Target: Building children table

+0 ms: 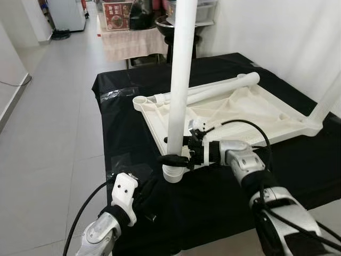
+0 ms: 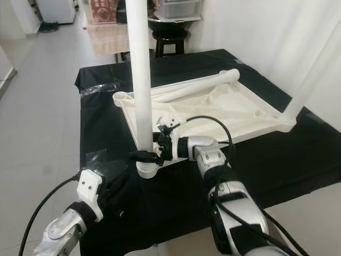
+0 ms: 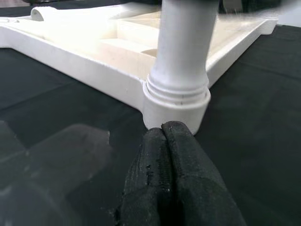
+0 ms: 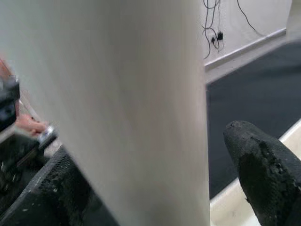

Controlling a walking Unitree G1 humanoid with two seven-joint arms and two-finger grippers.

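Right gripper [image 1: 173, 158] reaches level across the tabletop [image 1: 256, 114], fingers open round the upright leg [image 1: 178, 85] just above its socket — left gripper [image 3: 175, 141], fingers pressed together, hangs low beside that corner.

Both eye views look forward and down from the head onto the black-covered counter [image 1: 298, 170], sharing the upturned white tabletop [image 1: 256, 109] and its upright near leg [image 1: 180, 80]. The left wrist view sits low by the counter, very near that leg's socket [image 3: 176, 101], behind the left tool [image 3: 171, 155]. The right wrist view presses close against the leg, facing the left-hand wall.
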